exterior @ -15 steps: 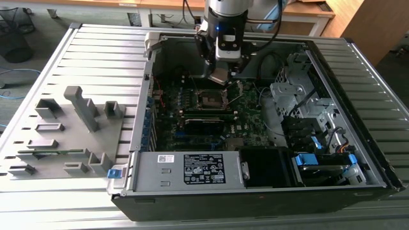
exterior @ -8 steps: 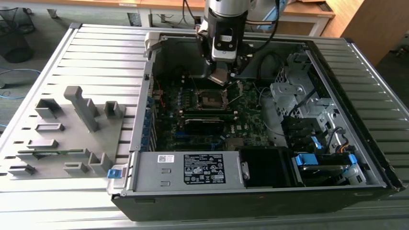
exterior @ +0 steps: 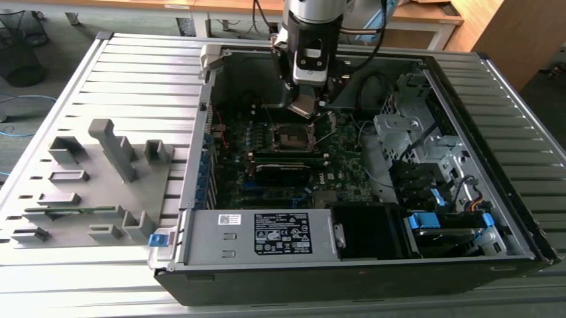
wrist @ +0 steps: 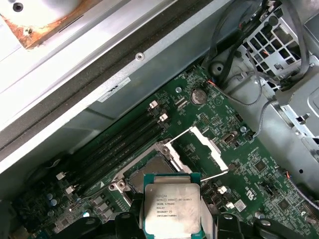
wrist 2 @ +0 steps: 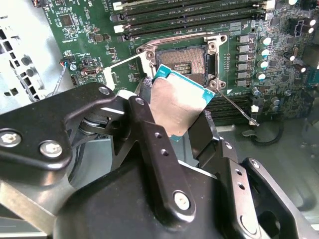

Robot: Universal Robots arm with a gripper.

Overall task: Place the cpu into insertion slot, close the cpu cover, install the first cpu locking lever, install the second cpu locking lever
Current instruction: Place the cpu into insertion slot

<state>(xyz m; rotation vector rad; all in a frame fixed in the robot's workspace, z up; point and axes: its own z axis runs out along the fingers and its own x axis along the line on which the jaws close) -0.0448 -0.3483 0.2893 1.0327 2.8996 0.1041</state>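
My gripper [exterior: 304, 105] is shut on the cpu [wrist 2: 175, 103], a flat square chip with a silver-grey top and a teal edge, held tilted between two black fingers [wrist 2: 145, 119]. The chip hangs just above the insertion slot [wrist 2: 185, 60], a dark square socket with a metal rim on the green board. In the first wrist view the cpu [wrist: 172, 206] overlaps the near edge of the insertion slot [wrist: 149, 168]. Beside the socket the cpu cover [wrist: 204, 145], a thin silver frame, stands swung open. A thin wire locking lever [wrist 2: 234, 105] sticks out from the socket's corner.
Long black memory slots [wrist 2: 199, 12] run beside the socket. The open computer case [exterior: 190, 165] holds a power supply [exterior: 256, 233] at the front, drive cages [exterior: 415, 132] at the exterior view's right and loose cables. A grey fixture tray [exterior: 89, 179] lies at the exterior view's left.
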